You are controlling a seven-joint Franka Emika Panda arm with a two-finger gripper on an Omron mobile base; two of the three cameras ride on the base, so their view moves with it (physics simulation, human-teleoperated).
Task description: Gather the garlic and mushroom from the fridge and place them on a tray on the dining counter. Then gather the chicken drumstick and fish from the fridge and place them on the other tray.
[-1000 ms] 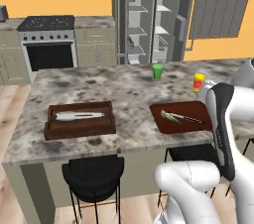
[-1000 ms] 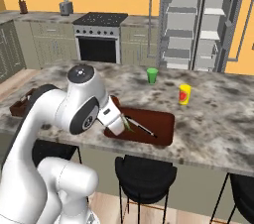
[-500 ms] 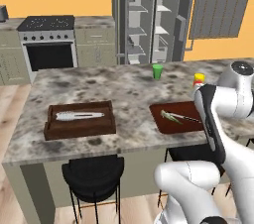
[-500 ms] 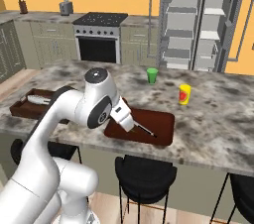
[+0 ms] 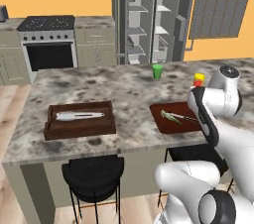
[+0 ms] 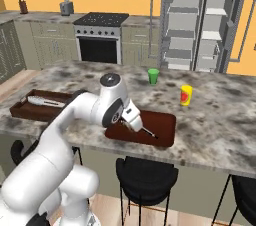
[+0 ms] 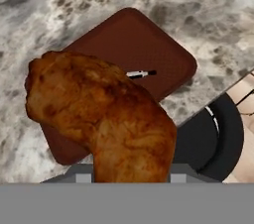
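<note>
My gripper (image 6: 131, 120) is shut on the browned chicken drumstick (image 7: 99, 114), which hides the fingertips in the hand view. It hangs just above the near left part of the flat reddish-brown tray (image 5: 163, 125) (image 6: 162, 125) (image 7: 144, 39) on the dining counter (image 5: 109, 86). A thin pale item lies on that tray; I cannot tell what it is. Silvery tongs lie in the other tray (image 5: 79, 128) (image 6: 30, 112), deep and dark brown, further left. The fridge (image 5: 149, 15) (image 6: 195, 20) stands open behind.
A green cup (image 5: 157, 71) (image 6: 153, 76) and a yellow-red bottle (image 5: 199, 79) (image 6: 186, 95) stand on the counter behind the flat tray. Black stools (image 5: 94, 173) (image 6: 146, 175) sit under the near edge. A stove (image 5: 48, 44) is at the back left.
The arm has swung a little to the right along the counter, carrying the drumstick from the flat tray's left edge to over the tray. The trays and tongs have not moved.
</note>
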